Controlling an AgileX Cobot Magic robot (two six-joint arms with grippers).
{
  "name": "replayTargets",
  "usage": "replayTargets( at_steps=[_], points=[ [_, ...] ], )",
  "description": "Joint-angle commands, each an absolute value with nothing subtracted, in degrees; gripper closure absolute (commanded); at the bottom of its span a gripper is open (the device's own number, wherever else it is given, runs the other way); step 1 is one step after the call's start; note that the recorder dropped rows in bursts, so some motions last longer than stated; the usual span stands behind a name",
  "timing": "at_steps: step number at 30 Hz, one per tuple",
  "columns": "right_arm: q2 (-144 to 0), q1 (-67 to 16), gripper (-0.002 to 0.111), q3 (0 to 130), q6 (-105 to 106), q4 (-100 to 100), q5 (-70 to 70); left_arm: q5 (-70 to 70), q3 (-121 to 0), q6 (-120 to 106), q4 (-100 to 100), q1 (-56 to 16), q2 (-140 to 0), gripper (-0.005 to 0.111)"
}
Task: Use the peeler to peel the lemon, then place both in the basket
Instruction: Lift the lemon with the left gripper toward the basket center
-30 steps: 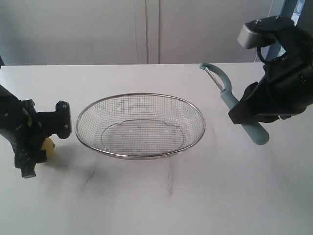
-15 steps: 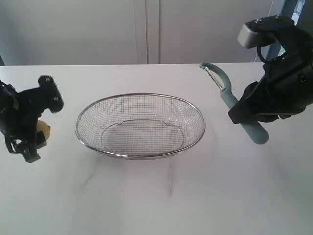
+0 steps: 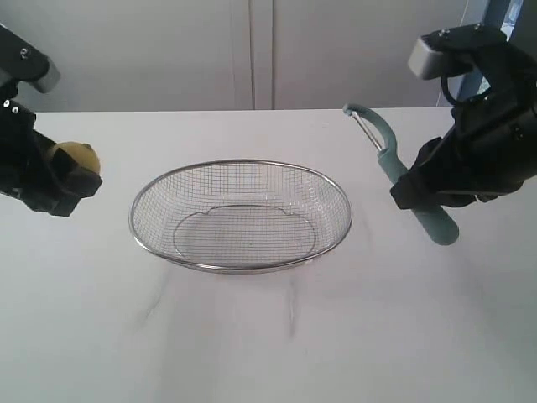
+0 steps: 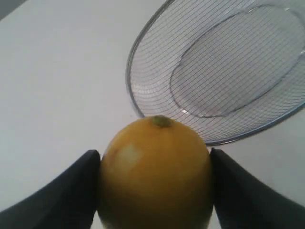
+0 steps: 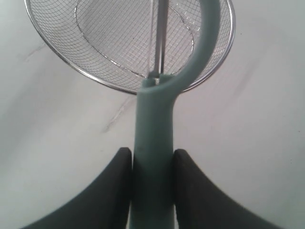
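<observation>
The yellow lemon (image 3: 74,157) hangs above the table at the far left, left of the basket (image 3: 241,164), with my left gripper (image 3: 63,172) shut on it. In the left wrist view the lemon (image 4: 156,174) fills the gap between both black fingers, its nub pointing toward the wire basket (image 4: 138,62). My right gripper (image 3: 424,186) is shut on the teal handle of the peeler (image 3: 398,174), held in the air right of the basket with the blade end up and back. In the right wrist view the peeler (image 5: 155,129) sits tight between the fingers, over the basket rim (image 5: 95,78).
The silver mesh basket stands in the middle of the white table (image 3: 277,336) and holds nothing. A pale wall (image 3: 252,50) runs behind the table's far edge.
My left gripper has lifted the lemon from table level up and turned, now holding it well above the surface. The right arm and peeler have barely moved.
</observation>
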State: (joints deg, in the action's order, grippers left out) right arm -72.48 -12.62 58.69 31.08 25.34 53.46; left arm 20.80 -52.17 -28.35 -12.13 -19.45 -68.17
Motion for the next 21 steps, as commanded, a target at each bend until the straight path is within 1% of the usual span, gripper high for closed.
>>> replayTargets(
  at_steps=[1,5,10,15,18,21],
  points=[
    [-72.1,-12.0,0.108,58.6,30.0,25.8,52.7,22.6,-52.1,-40.3,-23.7,-22.6,-64.5,0.107],
    [-72.2,-12.0,0.108,58.6,29.2,26.4,52.6,23.9,-52.0,-51.8,-30.3,-25.3,-64.1,0.107],
    [-73.4,-12.0,0.108,57.2,30.1,32.5,52.3,24.0,-51.7,-69.1,-44.1,-27.9,-64.0,0.107],
    [-75.6,-12.0,0.108,55.9,31.4,36.4,52.1,25.4,-50.5,-84.7,-58.4,-28.1,-64.0,0.107],
    [-76.7,-12.0,0.108,55.9,32.4,38.1,52.1,27.0,-50.3,-90.4,-64.7,-28.1,-64.0,0.107],
    [-78.1,-12.0,0.108,55.9,37.8,44.5,53.8,29.3,-50.3,-94.6,-69.9,-28.1,-64.0,0.107]
  ],
)
